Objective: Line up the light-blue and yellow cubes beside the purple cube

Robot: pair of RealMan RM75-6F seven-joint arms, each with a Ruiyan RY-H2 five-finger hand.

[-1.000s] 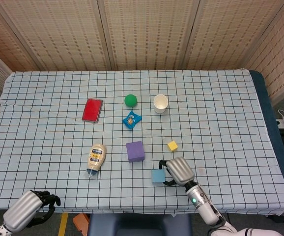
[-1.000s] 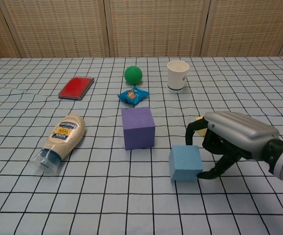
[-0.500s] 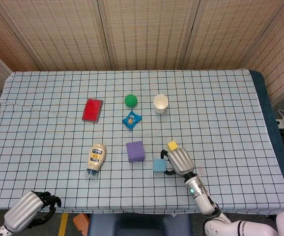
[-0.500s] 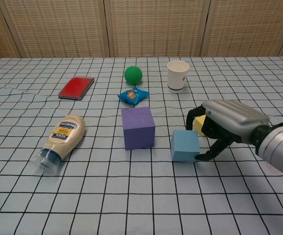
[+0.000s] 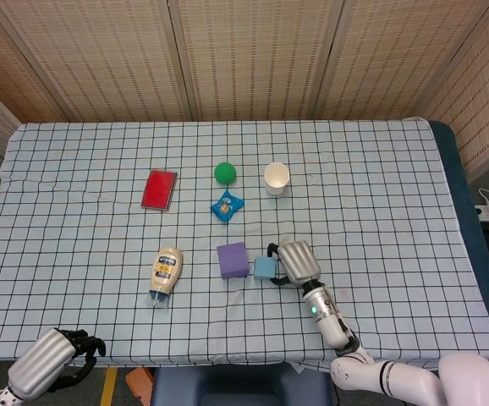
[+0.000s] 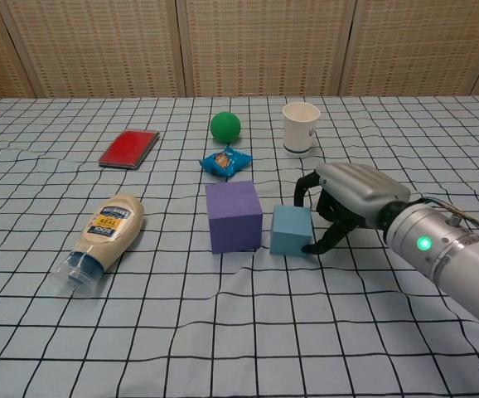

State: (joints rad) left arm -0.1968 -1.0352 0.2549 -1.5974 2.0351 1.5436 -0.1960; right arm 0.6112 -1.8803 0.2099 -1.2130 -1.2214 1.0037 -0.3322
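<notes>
Light-blue cube (image 6: 292,230) sitting flat on the counter (image 6: 223,332), just beside the purple cube (image 6: 234,215) on its right, with a thin gap between; small block, plain soft blue, smooth sides, no long side to speak of, one flat face turned to the chest camera and sitting a bit crooked next to the purple cube. In the head view, same light-blue cube (image 5: 266,268) to the right of the purple cube (image 5: 232,260). Purple cube bigger, dark violet, square and upright. Right hand (image 6: 351,199) on the far side of the light-blue cube from the purple cube, fingers (image 6: 321,240) curled around the cube's right side and touching it, thumb down near the bottom front corner; seen too in the head view as a grey right hand (image 5: 295,261). Yellow cube hidden behind that hand, cannot tell where. Left hand (image 5: 54,362) raised at the near counter edge, far to the left of the purple cube, dark fingers curled in on nothing. Mayonnaise bottle (image 6: 103,240) lying on its side to the left of the purple cube, cap end toward the camera.
</notes>
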